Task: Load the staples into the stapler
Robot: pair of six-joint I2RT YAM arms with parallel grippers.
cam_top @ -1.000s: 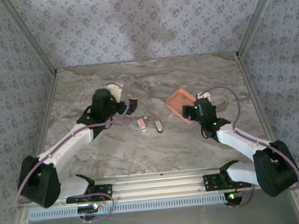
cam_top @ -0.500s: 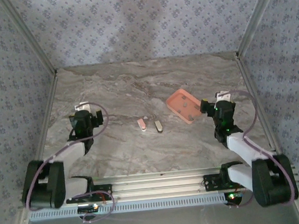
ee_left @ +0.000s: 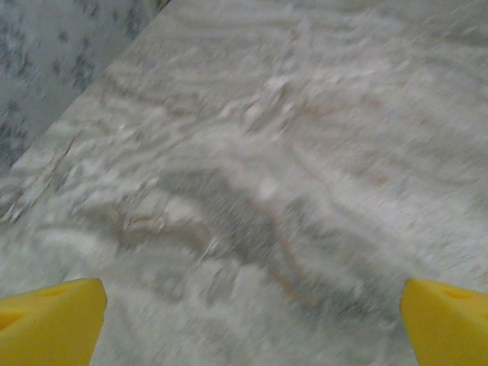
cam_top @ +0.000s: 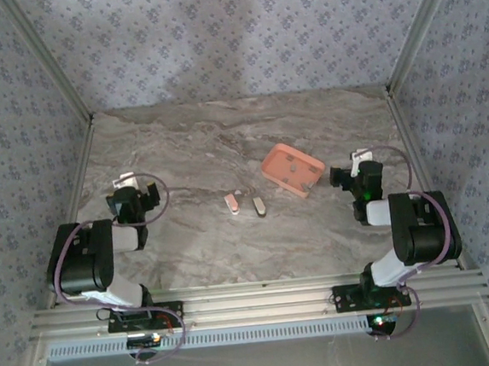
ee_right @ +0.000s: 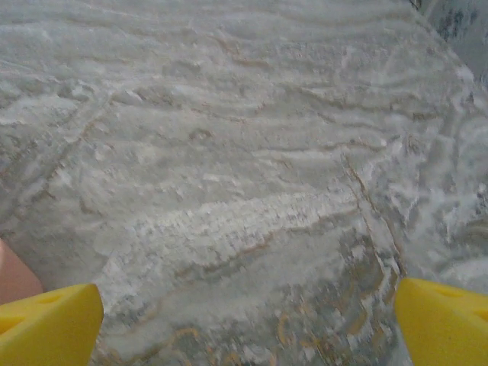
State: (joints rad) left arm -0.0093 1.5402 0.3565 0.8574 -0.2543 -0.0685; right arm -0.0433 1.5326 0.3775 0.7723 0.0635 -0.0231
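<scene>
A shallow salmon-pink tray lies right of the table's middle; the staples show as small grey pieces in it. Two small pieces, one pink and one beige, lie side by side mid-table and look like the stapler. My left gripper sits folded back near the left wall, open, with bare marble between its yellow fingertips. My right gripper is just right of the tray, open and empty, fingertips wide apart. A pink corner of the tray shows beside its left finger.
Patterned walls close in the marble table on the left, back and right. Both arms are folded over their bases near the aluminium rail at the front. Bare marble lies between the left gripper and the small pieces.
Both arms have pulled back from the table's middle to the near outer sides. The tray has shifted a little left and turned. Both grippers stayed open.
</scene>
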